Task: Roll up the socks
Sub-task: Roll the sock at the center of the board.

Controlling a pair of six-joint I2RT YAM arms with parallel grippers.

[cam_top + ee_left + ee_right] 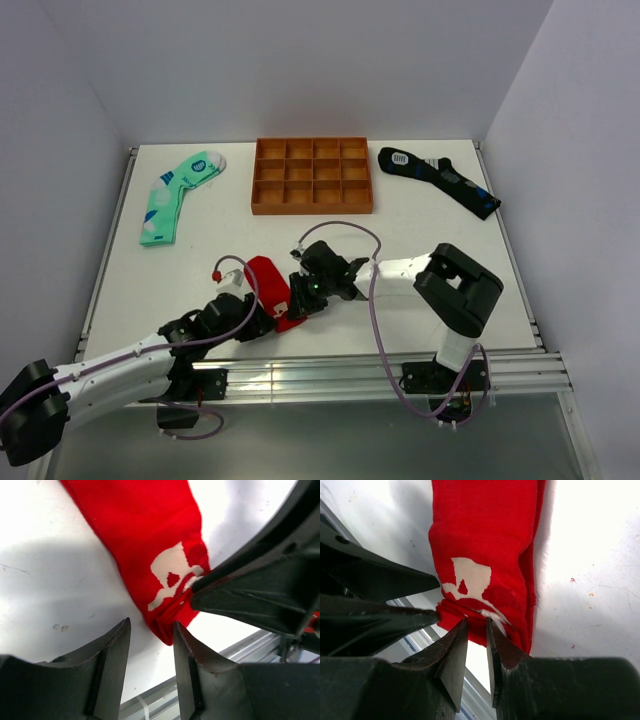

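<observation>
Jaws meet at the near end of the red sock (268, 275): the right gripper (476, 622) pinches the fold, and the left gripper (151, 627) stands spread just beside it.
We see the sock lying flat close to the near edge of the worktop (420, 230), left of middle, its end with the white mark turned up into a small fold. We judge it light, limp and stretchy, neither slippery nor fragile; it would sag and unroll wherever it is let go. We would grip across that folded end, both layers together, to keep the roll tight. The mint-green sock (175, 195) lies towards the far left corner and the black sock (440, 180) towards the far right.
</observation>
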